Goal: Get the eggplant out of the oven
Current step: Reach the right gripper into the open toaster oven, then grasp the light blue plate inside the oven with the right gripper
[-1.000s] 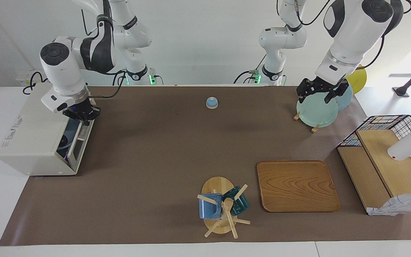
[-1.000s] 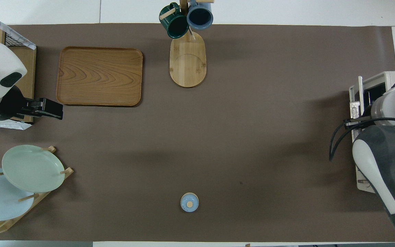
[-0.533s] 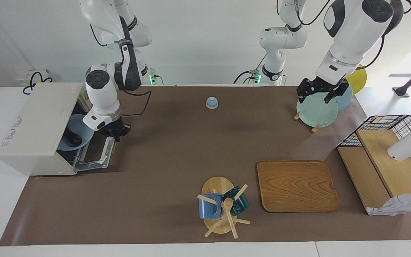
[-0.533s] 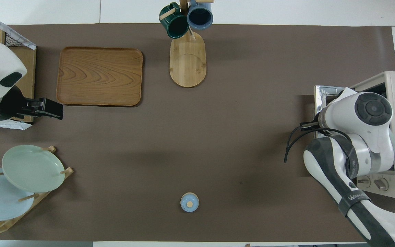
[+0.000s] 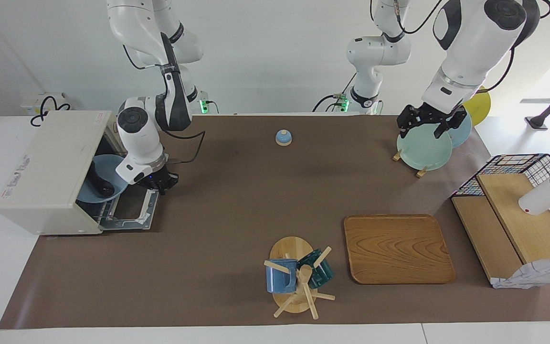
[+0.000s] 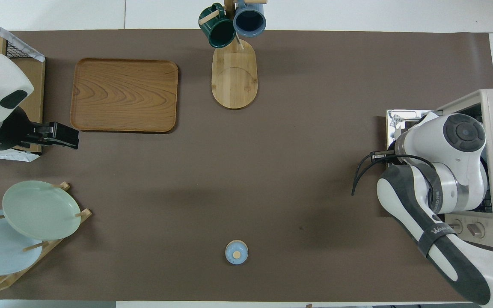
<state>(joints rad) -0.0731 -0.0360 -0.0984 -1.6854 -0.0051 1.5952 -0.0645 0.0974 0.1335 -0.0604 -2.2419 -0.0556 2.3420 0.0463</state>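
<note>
Fingers of right gripper (image 5: pixel 160 184) closed and empty, pressing on oven (image 5: pixel 48 172) door, door down flat, exposing eggplant (image 5: pixel 99 184) in blue bowl (image 5: pixel 105 177) inside. Left gripper (image 5: pixel 430 123) spread wide, empty, waiting between plates (image 5: pixel 424 150) and wooden tray.

Overhead: right arm hides the opening; eggplant unseen.
</note>
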